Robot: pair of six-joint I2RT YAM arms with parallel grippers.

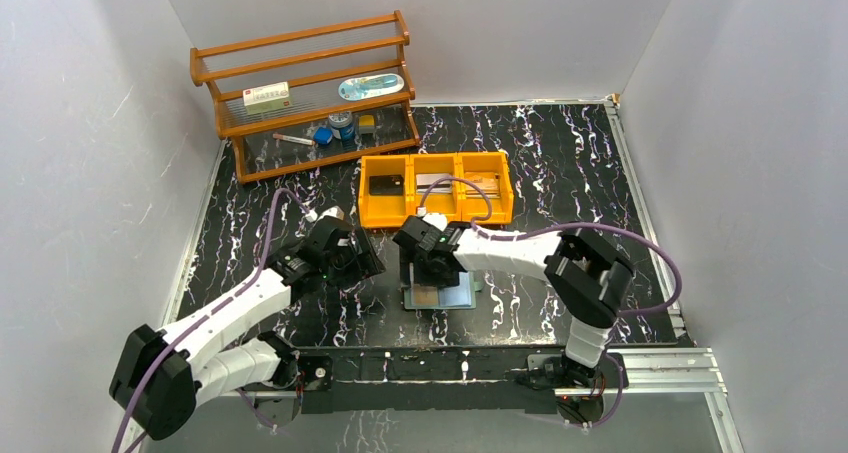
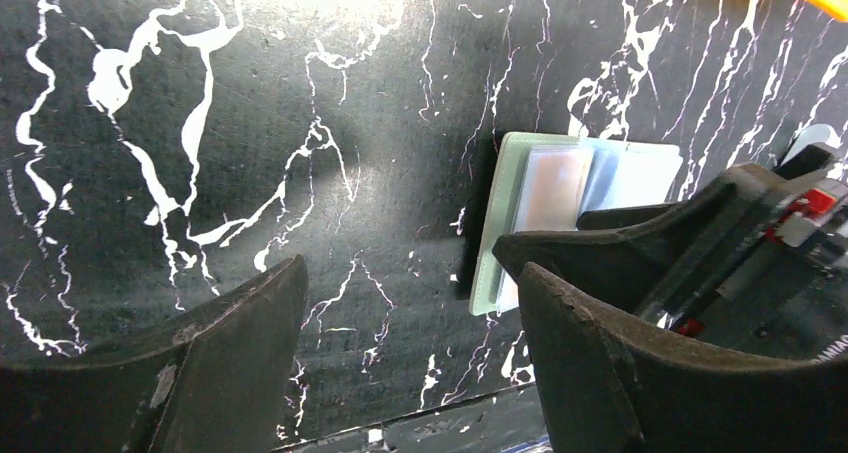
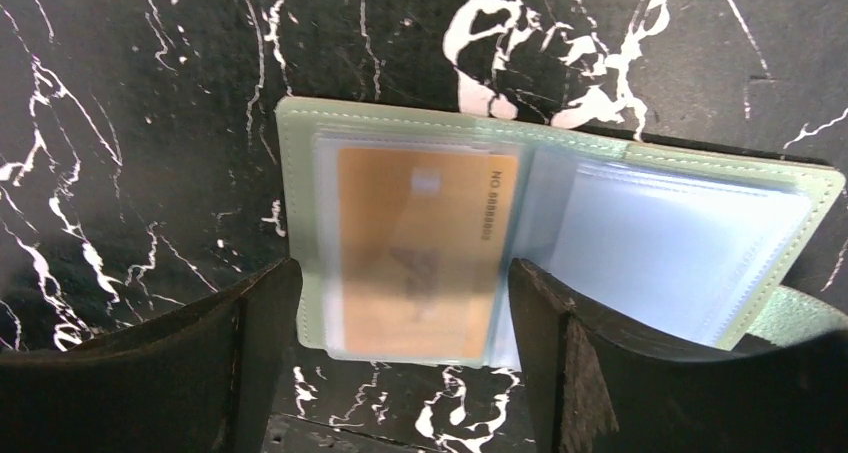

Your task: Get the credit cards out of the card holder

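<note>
The card holder (image 1: 440, 295) lies open on the black marbled table, pale green with clear sleeves. In the right wrist view the card holder (image 3: 600, 233) shows a tan credit card (image 3: 420, 243) inside its left sleeve; the right sleeves look empty. My right gripper (image 3: 405, 283) is open, low over the holder, with its jaws either side of the sleeve that holds the card. It holds nothing. My left gripper (image 2: 412, 283) is open and empty just left of the holder (image 2: 540, 198), over bare table. In the top view the left gripper (image 1: 362, 261) and the right gripper (image 1: 428, 273) are close together.
An orange three-compartment bin (image 1: 440, 215) stands just behind the holder. It has a black object (image 1: 386, 184) in its left compartment and flat card-like items (image 1: 470, 182) in the other two. A wooden rack (image 1: 300, 83) with small items stands at the back left.
</note>
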